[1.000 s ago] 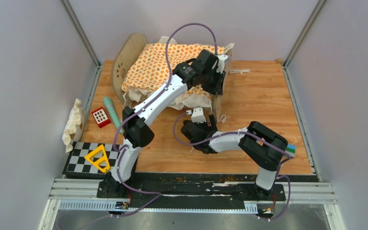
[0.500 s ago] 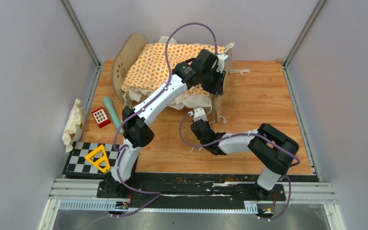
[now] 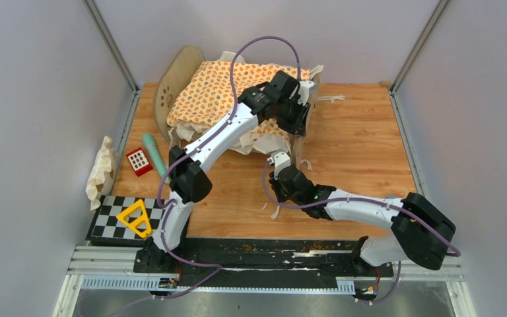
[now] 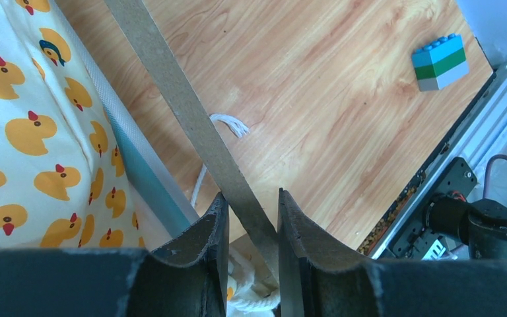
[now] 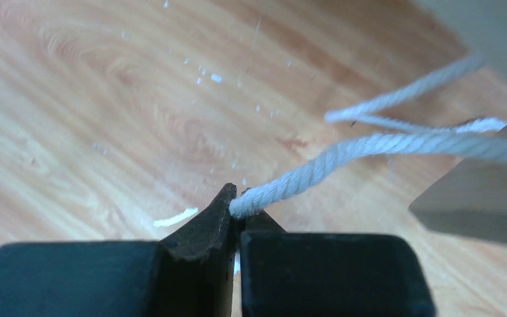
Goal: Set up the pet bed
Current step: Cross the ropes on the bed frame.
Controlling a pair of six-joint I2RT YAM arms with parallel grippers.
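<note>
the pet bed (image 3: 171, 86) stands at the back of the table (image 3: 370, 145), left of centre, with the cushion (image 3: 231, 86) lying on it. its right end board (image 4: 171, 86) runs between the fingers of the left gripper (image 4: 247, 211). the right gripper (image 5: 236, 211) sits just in front of that board, pinching a cord (image 5: 343, 155).

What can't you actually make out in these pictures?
Top view: the base of the bed is covered by the duck cushion.
Right wrist view: the white cord in the right pincer runs off the right edge; its far end is unseen.
Left wrist view: the left pincer clamps the end board, seen edge-on; its face is hidden.
Top view: the crumpled cloth by the wall is too small to identify.
</note>
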